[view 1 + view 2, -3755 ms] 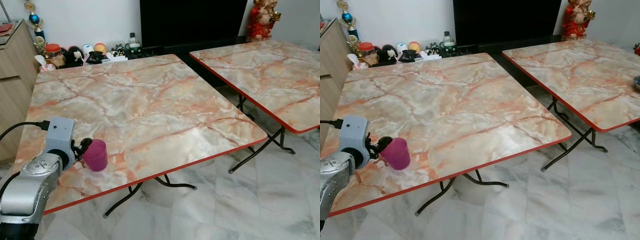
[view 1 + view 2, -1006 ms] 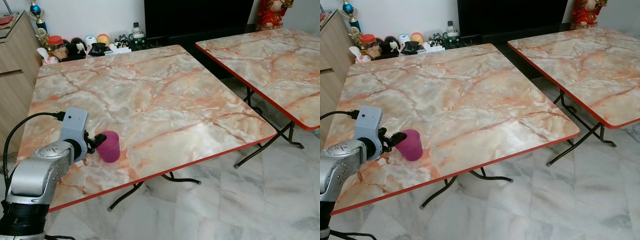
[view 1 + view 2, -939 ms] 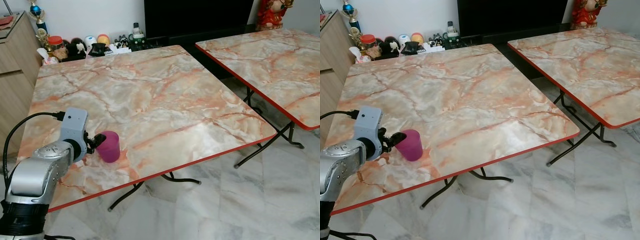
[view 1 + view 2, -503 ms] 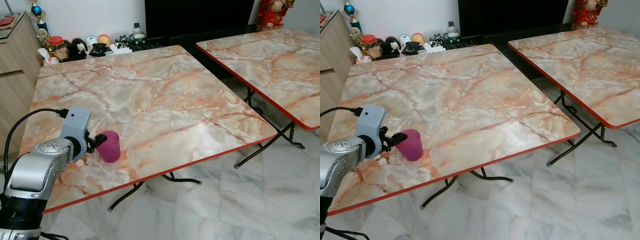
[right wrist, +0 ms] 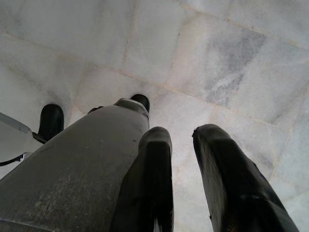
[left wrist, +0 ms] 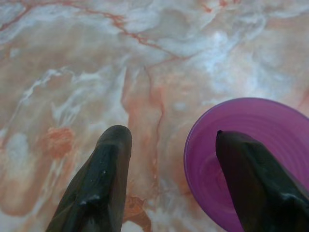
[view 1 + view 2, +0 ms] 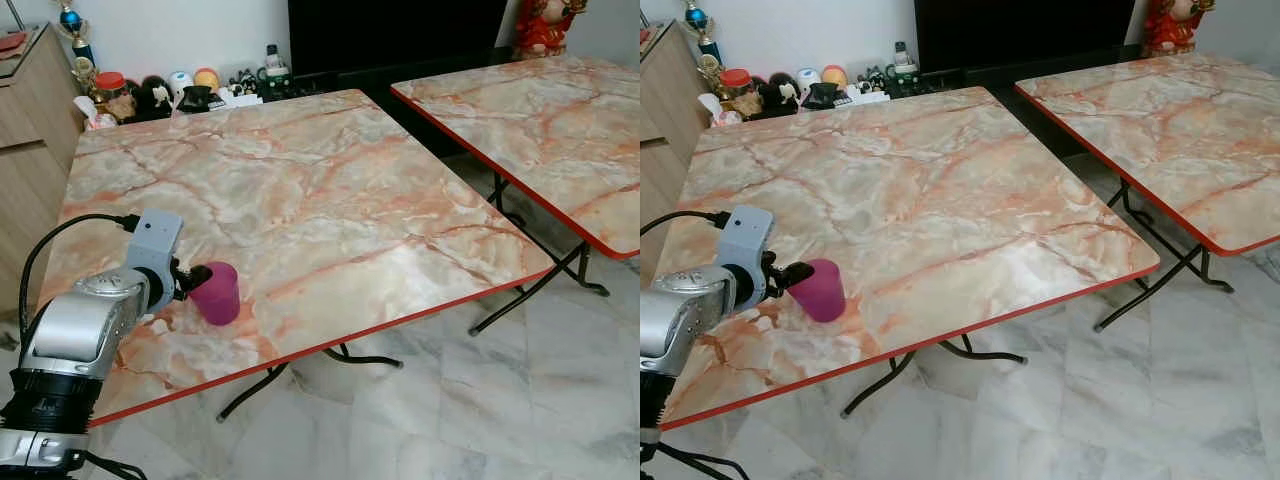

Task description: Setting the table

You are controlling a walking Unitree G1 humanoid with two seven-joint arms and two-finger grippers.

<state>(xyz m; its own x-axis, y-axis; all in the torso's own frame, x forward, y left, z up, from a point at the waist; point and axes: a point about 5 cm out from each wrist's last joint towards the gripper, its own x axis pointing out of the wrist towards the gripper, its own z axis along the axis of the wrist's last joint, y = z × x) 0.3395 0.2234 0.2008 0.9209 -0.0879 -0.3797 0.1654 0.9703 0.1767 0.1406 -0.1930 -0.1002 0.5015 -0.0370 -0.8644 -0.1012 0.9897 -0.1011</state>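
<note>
Cup: purple cup [image 7: 217, 293] upright, near-left on marble tabletop [image 7: 300, 200].
Left end effector [image 6: 169, 145]: spread open, one finger inside cup, gripping nothing.

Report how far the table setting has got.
Done: one purple cup stands upright on the marble table near its front left edge. In hand: the left gripper is open, one finger inside the cup's rim, not withdrawn. Left: no other tableware is on this table; the right gripper hangs idle.

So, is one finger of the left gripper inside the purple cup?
Yes, in the left wrist view one black finger sits inside the purple cup, while the other is outside it over the marble table.
</note>
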